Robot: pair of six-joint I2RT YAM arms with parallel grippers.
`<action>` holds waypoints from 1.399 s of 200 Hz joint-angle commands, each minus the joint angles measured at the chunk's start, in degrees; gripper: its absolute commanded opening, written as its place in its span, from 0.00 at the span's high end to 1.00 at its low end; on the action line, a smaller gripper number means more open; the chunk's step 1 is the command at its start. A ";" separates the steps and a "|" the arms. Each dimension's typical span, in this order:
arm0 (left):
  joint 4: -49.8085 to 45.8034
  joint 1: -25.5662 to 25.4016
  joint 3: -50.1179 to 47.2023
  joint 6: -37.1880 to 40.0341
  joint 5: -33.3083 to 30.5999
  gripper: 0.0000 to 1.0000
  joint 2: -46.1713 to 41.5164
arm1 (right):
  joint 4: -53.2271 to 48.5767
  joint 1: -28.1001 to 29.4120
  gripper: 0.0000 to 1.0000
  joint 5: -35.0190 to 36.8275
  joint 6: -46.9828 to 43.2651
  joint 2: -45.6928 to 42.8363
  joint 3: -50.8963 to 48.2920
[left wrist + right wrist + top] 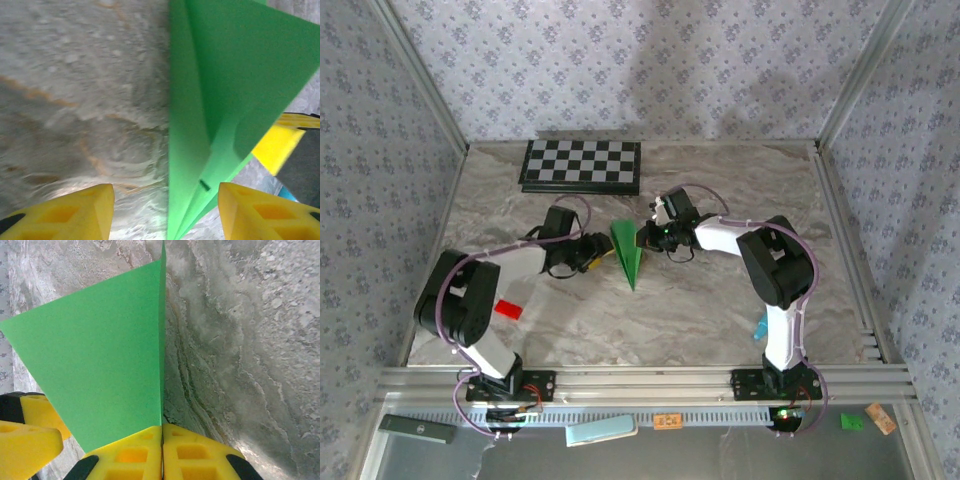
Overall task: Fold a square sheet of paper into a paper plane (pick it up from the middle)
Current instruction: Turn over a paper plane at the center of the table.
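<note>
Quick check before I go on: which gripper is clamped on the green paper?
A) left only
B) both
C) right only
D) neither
C: the right gripper is shut on the edge of the green paper, while the left gripper is open, with a finger on either side of the paper.

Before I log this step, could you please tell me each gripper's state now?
Left gripper: open, astride the paper plane.
Right gripper: shut on the paper plane.
</note>
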 commanded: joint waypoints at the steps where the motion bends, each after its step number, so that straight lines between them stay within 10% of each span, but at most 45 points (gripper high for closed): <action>1: 1.71 -0.78 2.71 -0.33 1.52 0.43 1.85 | 0.55 -0.37 0.91 -1.25 0.82 0.48 -0.71; 147: -8.54 -1.30 11.00 0.22 -1.51 0.88 9.00 | 0.37 -1.08 0.87 -3.10 0.98 0.99 -0.59; 231: -8.39 -1.16 12.48 2.00 0.41 0.97 9.44 | -6.01 -1.27 0.81 -6.90 -3.38 4.34 5.04; 280: -8.92 -0.78 12.64 2.58 -0.27 1.00 8.13 | -2.73 -2.00 0.95 -4.55 -1.87 2.11 2.75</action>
